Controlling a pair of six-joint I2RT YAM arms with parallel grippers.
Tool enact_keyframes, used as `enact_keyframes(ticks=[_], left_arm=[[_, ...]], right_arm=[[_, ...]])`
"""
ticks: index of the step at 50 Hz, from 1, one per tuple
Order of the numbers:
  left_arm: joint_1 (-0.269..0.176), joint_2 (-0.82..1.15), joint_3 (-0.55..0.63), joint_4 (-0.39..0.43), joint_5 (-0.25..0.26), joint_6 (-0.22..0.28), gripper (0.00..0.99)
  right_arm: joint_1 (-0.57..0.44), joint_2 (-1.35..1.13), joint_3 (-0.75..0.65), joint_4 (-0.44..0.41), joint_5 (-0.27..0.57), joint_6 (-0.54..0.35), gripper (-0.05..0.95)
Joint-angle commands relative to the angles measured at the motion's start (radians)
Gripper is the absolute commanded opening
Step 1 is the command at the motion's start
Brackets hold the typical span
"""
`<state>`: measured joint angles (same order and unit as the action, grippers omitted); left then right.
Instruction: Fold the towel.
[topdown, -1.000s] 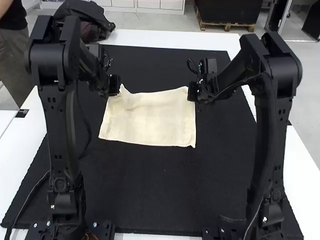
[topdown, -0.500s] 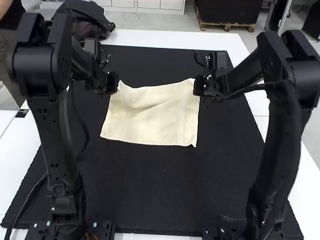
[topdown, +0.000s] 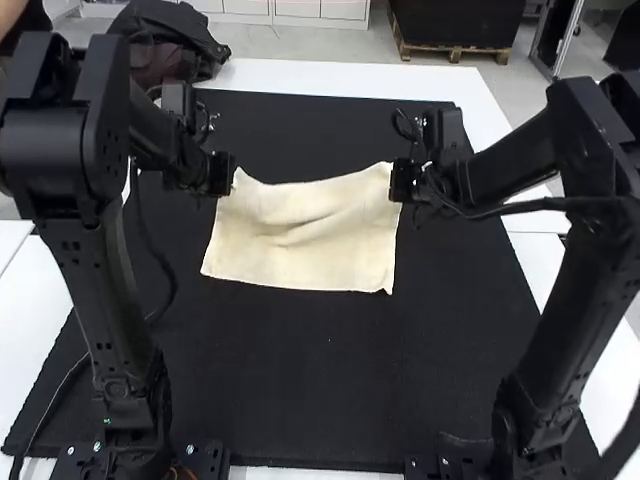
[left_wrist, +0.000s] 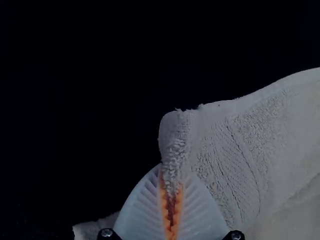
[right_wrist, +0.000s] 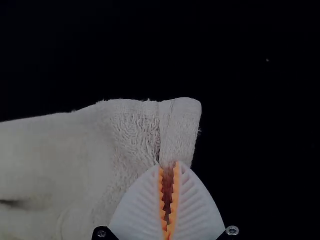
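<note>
Judging by the fuzz, your towel (topdown: 300, 245) is prob light n floppy, so corner grips r best. It's spread n creased on the mat (topdown: 330, 390), w/ left gripper (left_wrist: 171, 186) n right gripper (right_wrist: 169, 166) each clamping a far corner.

Counted one towel (topdown: 300, 250), one black mat (topdown: 300, 380), two robot arms (topdown: 115, 310), two grippers (topdown: 222, 174), four white fingers (left_wrist: 142, 212) and four orange pads (right_wrist: 175, 192).

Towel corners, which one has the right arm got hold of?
The far right corner, pinched in the jaws of the right arm. The jaws of the left arm hold the far left corner; both near corners lie unheld on the black mat.
</note>
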<state>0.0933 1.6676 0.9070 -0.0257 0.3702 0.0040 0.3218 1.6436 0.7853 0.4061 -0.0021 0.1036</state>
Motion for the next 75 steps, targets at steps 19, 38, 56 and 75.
enact_keyframes(ticks=[19, 38, 56, 75], left_arm=[[0.118, -0.083, -0.020, -0.048, -0.002, 0.120, 0.031], [0.098, -0.092, -0.065, -0.031, -0.008, 0.122, 0.031], [0.098, -0.109, -0.109, -0.033, -0.010, 0.149, 0.031], [0.097, -0.109, -0.152, -0.011, -0.025, 0.163, 0.031]], right_arm=[[0.026, -0.123, -0.104, -0.010, 0.039, -0.010, 0.00], [0.045, -0.154, -0.172, -0.036, 0.053, -0.021, 0.00], [0.074, -0.180, -0.198, -0.115, 0.057, -0.021, 0.00], [0.126, -0.182, -0.236, -0.150, 0.073, 0.010, 0.00]])
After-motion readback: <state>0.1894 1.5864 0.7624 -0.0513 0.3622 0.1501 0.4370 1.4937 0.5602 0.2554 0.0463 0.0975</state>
